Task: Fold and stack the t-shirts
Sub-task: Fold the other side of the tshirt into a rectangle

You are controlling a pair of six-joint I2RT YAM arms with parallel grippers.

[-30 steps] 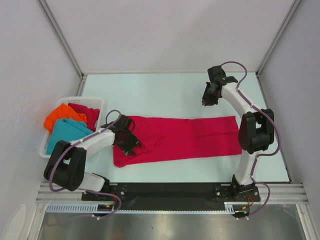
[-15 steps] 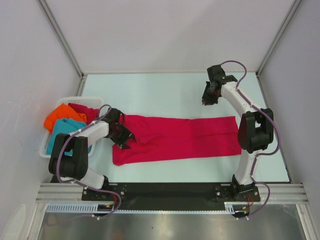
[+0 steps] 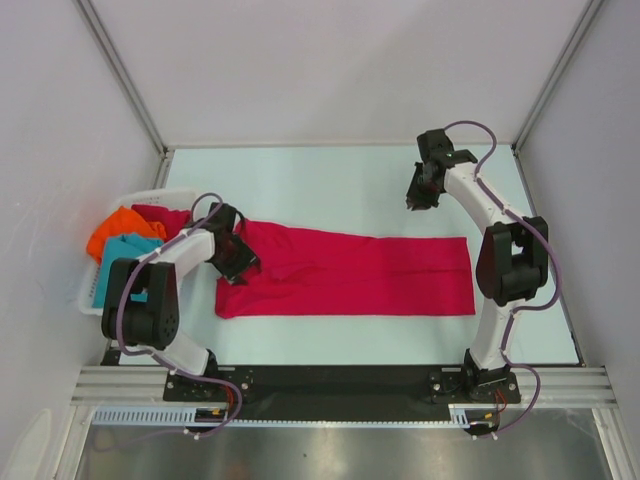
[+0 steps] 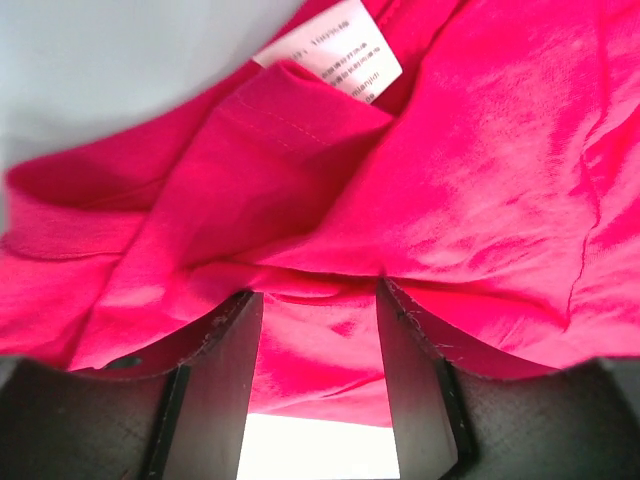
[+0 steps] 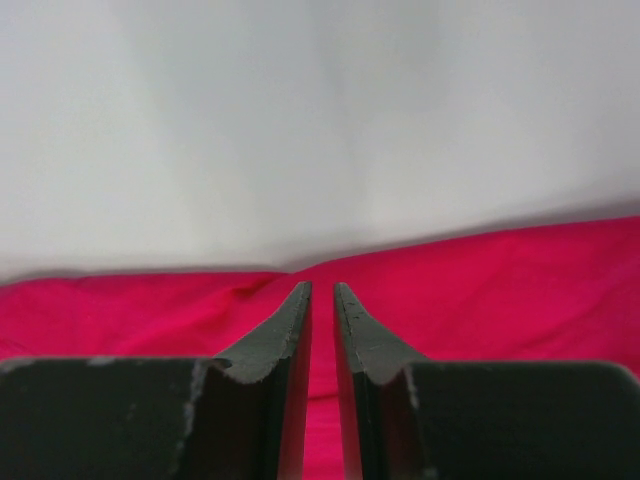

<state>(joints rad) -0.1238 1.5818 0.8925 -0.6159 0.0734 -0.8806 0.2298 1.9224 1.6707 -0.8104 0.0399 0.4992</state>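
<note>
Pale green tabletop fills a white-walled booth. On it the left hand is at the left end of a crimson t-shirt. Its fingers stand partly apart, and red cloth lies loose under and between them, not clamped. A white care label shows just beyond the tips, so this is probably the collar end.

From that hand the shirt runs off to the right as a long flat band, its long axis lying left to right across the tabletop. The right end lies free.

The right hand hovers beyond the band's far edge near that free end, clear of the cloth. Its fingers are a thin slit apart with nothing between them.

Since the right hand is nearer the loose end, it seems the one to take it if the next fold brings end to end.

Behind the left arm, a white basket holds an orange t-shirt, a teal t-shirt and a second red t-shirt.
</note>
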